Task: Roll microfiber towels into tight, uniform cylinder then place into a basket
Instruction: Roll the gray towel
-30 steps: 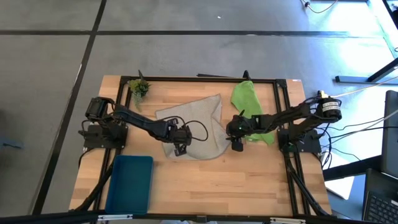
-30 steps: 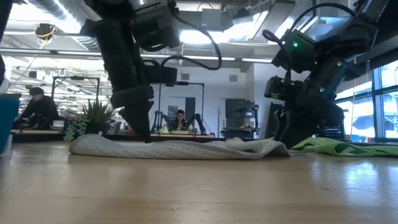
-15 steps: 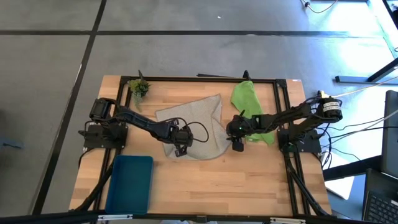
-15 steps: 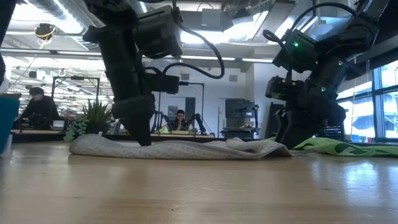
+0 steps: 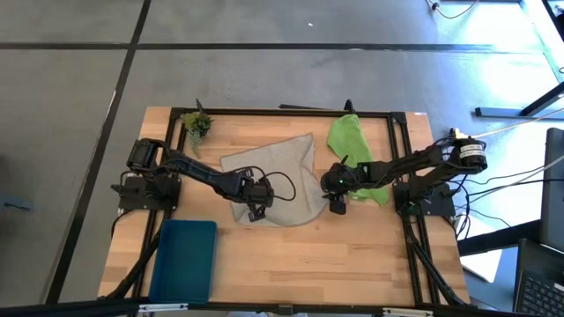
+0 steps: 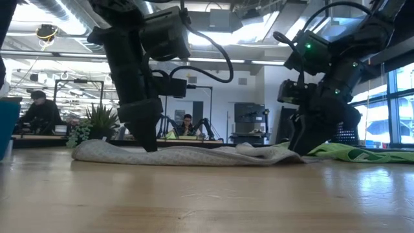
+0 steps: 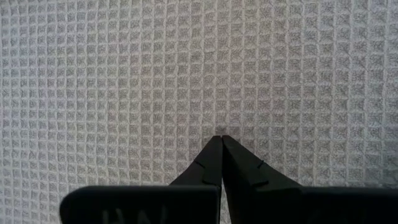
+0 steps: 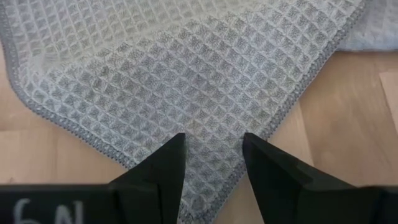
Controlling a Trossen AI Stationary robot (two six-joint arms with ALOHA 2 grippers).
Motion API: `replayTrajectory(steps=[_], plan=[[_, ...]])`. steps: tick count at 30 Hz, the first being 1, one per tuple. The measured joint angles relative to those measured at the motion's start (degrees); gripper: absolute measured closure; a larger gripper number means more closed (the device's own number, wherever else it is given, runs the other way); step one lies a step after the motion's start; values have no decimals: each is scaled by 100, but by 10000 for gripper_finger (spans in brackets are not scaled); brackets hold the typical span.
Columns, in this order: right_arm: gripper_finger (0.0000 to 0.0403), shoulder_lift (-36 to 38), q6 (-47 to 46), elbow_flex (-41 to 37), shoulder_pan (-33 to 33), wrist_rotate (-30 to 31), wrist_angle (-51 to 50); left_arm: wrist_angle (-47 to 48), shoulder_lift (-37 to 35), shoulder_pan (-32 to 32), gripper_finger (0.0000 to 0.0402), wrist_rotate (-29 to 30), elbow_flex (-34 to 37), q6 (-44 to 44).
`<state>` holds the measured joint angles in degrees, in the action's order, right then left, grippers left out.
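Grey towel lies spread flat mid-table, not rolled; waffle weave of small square cells, pale grey-beige, with a darker stitched hem along the edges, clear in the right wrist view; outline is an irregular quadrilateral, one corner pointing toward the far edge of the table, slight wrinkles and a low ridge near its right side in the low view; left gripper sits on the towel's near-left part, fingers pinched fully together, tips pressed on the weave with no fold caught between them; right gripper is at the towel's right corner, fingers parted, straddling the hemmed corner with cloth showing in the gap, not clenched on it; green towel lies crumpled at the far right of the table, bright lime, partly under the right arm, just beside the grey one; whether the two touch is unclear; basket is at the near-left corner of the table, teal-blue, rectangular, well apart from both towels; small plant sprig stands at the far-left corner.
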<state>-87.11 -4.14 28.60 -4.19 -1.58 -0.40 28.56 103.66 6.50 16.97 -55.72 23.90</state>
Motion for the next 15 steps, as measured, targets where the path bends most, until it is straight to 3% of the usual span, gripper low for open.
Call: replayTrajectory(steps=[15], plan=[[238,7,-527,79,0,-48,-338,79,2,-7,401,-229,7,0]])
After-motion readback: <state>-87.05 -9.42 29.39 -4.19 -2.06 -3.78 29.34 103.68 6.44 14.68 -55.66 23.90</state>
